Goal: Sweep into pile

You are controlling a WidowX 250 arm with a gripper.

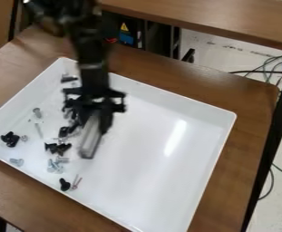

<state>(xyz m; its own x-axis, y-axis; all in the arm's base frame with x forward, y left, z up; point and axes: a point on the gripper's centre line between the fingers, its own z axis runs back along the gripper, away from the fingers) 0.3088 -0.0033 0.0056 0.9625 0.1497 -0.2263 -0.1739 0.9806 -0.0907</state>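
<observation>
The black gripper [98, 118] hangs over the left half of the white tray, shut on a grey, see-through-looking block [91, 142] that slants down and to the left. Scattered along the tray's left side are screws and bolts. A black cluster [58, 148] lies just left of the block, with silver bolts [55, 166] below it. Farther left are another black cluster [10, 139] and a silver bolt [37, 113]. Near the lower-left wall sit a black piece [65, 184] and a thin metal pin [76, 182]. The gripper partly hides some pieces behind it.
The white tray [219, 149] has raised walls and stands on a brown table [252, 102]. Its right half is bare, with a bright reflection. Beyond the table's back edge are another tabletop [209, 22] and cables [276, 68] at the right.
</observation>
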